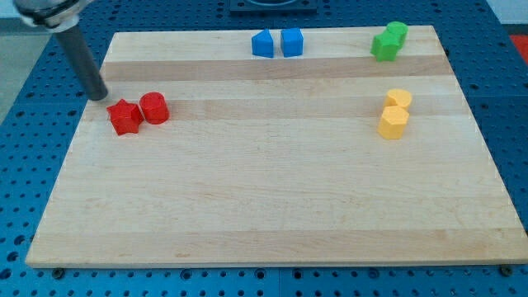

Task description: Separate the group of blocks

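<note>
My tip (pixel 99 95) rests at the board's left edge, just up and left of the red pair. A red star-shaped block (pixel 124 116) touches a red cylinder (pixel 154 108) on its right. Two blue blocks sit side by side at the view's top: the left one (pixel 262 44) and the right one (pixel 292 41). At the top right, two green blocks (pixel 388 40) lie pressed together. On the right, a yellow block (pixel 398 100) sits against a yellow hexagonal block (pixel 393 122) below it.
The wooden board (pixel 264 198) lies on a blue perforated table (pixel 16 148). The rod's shaft rises from the tip toward the view's top left corner.
</note>
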`<state>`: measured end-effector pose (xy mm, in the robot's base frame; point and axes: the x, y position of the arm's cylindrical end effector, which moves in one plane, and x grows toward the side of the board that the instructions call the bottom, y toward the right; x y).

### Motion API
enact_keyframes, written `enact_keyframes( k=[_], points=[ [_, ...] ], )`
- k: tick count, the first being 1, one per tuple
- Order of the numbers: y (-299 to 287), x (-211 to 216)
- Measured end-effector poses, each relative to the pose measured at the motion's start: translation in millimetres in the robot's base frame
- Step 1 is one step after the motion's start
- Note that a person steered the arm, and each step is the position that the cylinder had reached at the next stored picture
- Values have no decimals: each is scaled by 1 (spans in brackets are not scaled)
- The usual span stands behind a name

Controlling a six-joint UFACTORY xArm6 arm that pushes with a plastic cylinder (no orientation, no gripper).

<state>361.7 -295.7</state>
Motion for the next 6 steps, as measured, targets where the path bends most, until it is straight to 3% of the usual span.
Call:
enact_keyframes(
  k=[2,6],
  points=[
    [-1,72],
    [106,24]
  ],
)
